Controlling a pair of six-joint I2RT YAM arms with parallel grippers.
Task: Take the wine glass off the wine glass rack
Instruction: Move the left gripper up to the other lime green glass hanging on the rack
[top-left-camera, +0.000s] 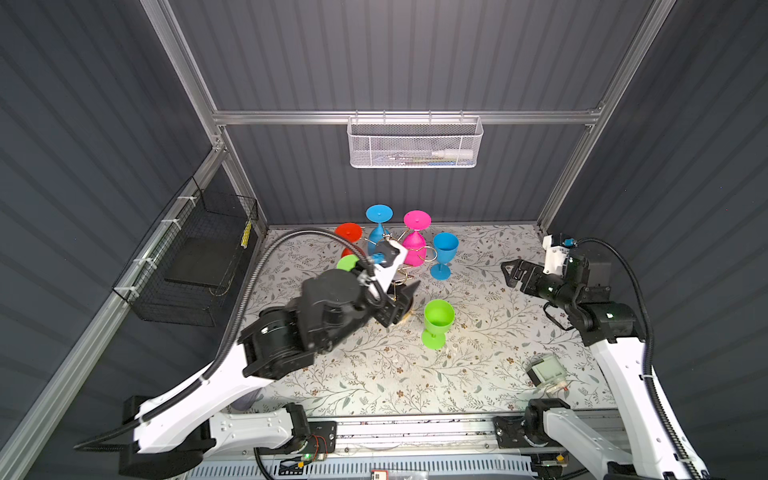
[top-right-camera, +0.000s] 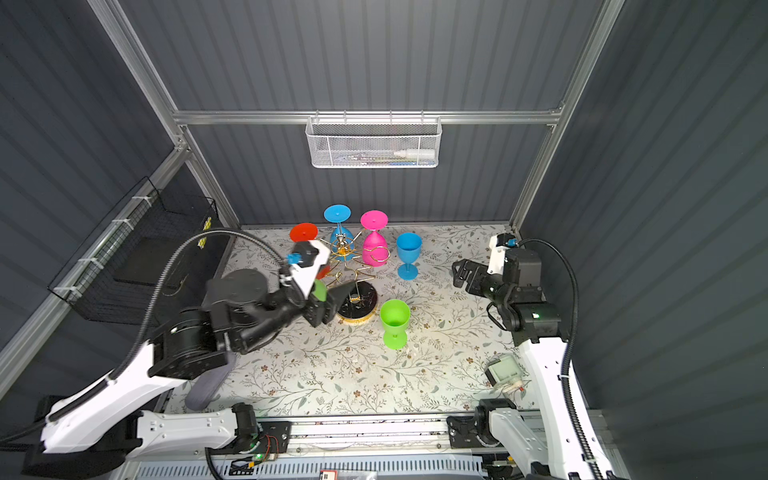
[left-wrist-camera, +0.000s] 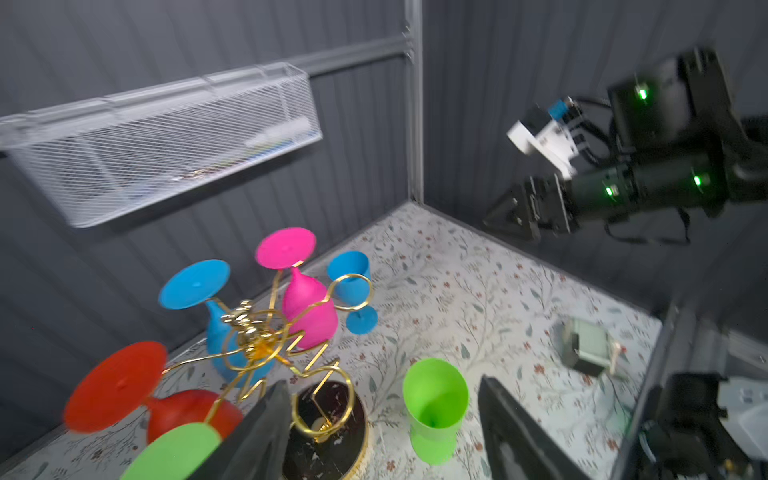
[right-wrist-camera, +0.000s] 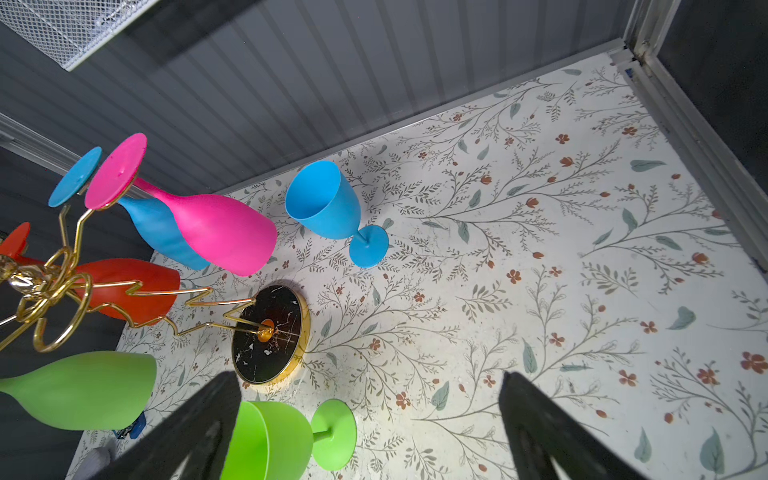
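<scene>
Green wine glass (top-right-camera: 394, 319) upright mid-frame beside wine glass rack (top-right-camera: 359, 309)
We see left gripper (left-wrist-camera: 381, 384) fingers spread; right gripper (right-wrist-camera: 370, 377) fingers spread too.

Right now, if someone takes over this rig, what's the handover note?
Left end effector: open, empty, high above the table, in front of the rack.
Right end effector: open, empty, off to the right.
Done: standing green glass and standing blue glass upright on the table, off the rack.
Remaining: hanging red glass, hanging blue glass, hanging pink glass, hanging green glass upside down on the rack.
</scene>
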